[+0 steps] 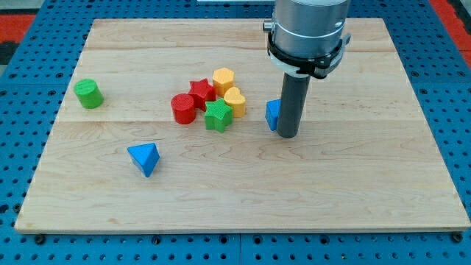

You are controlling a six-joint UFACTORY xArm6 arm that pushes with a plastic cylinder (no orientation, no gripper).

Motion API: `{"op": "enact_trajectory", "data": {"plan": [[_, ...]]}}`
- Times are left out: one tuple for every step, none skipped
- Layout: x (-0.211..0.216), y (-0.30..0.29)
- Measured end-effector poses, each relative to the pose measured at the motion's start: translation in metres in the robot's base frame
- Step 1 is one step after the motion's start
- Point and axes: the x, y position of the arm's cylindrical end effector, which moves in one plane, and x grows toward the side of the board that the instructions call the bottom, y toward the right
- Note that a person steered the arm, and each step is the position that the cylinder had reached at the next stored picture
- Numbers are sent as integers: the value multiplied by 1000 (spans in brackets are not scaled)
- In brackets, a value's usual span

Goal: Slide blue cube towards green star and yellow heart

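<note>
On the pale wooden board (pixel 353 191), the small blue cube (pixel 273 114) sits right of centre, mostly hidden behind the dark rod, whose tip (pixel 288 135) seems to touch the cube's right side. The arm carries no claw. The green star (pixel 218 115) and yellow heart (pixel 235 101) lie near, to the view's left.

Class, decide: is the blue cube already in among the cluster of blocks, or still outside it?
Outside. The blue cube sits apart, a bare gap right of the green star and yellow heart, with my tip at its right side.
</note>
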Motion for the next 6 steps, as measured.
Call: {"op": "enact_trajectory", "data": {"plan": [[-24, 68], [-41, 18], [-41, 6], [-24, 32], [-25, -9], [-27, -47]]}}
